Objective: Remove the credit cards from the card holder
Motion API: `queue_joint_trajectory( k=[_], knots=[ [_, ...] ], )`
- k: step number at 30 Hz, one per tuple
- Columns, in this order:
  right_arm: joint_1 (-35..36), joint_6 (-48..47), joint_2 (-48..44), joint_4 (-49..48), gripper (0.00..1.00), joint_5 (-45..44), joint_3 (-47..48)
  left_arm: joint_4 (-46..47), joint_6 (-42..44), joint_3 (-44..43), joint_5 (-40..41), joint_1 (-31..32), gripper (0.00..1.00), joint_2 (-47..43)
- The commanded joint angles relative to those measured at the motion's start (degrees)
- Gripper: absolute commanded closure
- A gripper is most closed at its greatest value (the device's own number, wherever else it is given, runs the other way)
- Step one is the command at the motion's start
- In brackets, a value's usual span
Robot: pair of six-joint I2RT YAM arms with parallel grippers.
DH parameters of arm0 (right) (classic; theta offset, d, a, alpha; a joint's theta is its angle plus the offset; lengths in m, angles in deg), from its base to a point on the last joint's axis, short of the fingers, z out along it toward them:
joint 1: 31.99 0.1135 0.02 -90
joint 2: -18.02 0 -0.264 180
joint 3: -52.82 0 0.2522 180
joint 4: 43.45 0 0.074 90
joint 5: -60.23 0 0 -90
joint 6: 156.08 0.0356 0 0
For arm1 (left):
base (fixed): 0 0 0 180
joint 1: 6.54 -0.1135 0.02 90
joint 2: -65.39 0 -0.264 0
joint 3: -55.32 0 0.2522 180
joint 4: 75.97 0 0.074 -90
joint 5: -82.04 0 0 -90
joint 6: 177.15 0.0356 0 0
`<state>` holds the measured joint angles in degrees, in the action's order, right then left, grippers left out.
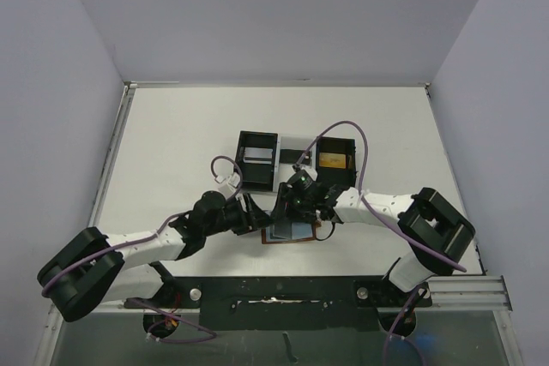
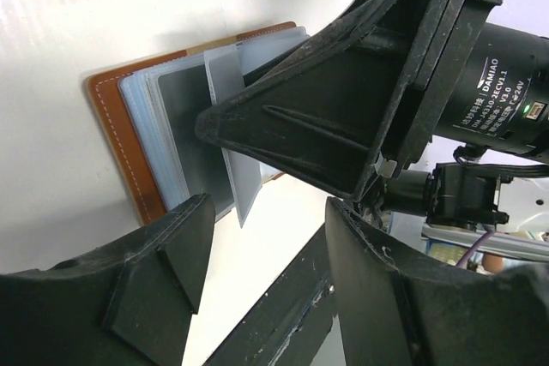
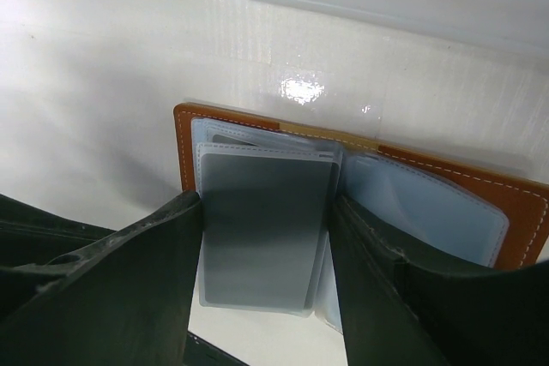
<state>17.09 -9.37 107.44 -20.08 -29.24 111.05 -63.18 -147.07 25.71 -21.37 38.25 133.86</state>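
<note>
Right claw (image 3: pixel 266 212) straddles a grey card (image 3: pixel 257 255) in the card holder (image 3: pixel 480 190), grip unclear; left claw (image 2: pixel 266 237) gapes.

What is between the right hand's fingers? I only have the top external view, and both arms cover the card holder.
Observer: A grey card, raised at a tilt above the open card holder, sits between the fingers of the right hand. I cannot tell whether they touch its edges.
Operator: And the left hand?
Observer: The left hand is open beside the holder's corner, with nothing between its fingers.
</note>
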Motion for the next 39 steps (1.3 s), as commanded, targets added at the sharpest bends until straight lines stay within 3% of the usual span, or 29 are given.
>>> queue_joint_trajectory(
  k=[1,8,18,25,29,34,39],
  knots=[
    [-0.33,1.38,-0.81,-1.91,0.50,1.22,-1.66,8.69,-1.52,0.27,-2.72,-0.31,0.48,1.90],
    [-0.68,2.43,-2.03,-3.42,0.50,2.20,-2.86,10.89,-1.80,-0.95,-4.51,-0.26,0.57,6.05],
    [-0.91,2.31,-2.50,-3.37,0.50,3.07,-2.39,8.71,1.47,-4.05,-5.60,0.29,0.58,11.41],
    [-1.09,2.14,-3.59,-3.84,0.50,4.53,-1.94,13.80,2.24,-7.36,-8.60,0.74,0.82,16.47],
    [-1.21,0.76,-5.62,-1.95,0.47,3.87,-1.16,11.19,3.15,-7.87,-9.40,-0.04,0.86,16.08],
    [-1.61,-0.49,-9.95,1.11,0.28,2.83,-0.21,7.36,4.98,-7.84,-8.24,-0.06,0.83,16.02],
    [-2.21,-1.28,-13.06,6.66,0.25,-1.25,1.73,9.17,4.90,-9.20,-10.59,0.18,0.77,18.58]
  ],
)
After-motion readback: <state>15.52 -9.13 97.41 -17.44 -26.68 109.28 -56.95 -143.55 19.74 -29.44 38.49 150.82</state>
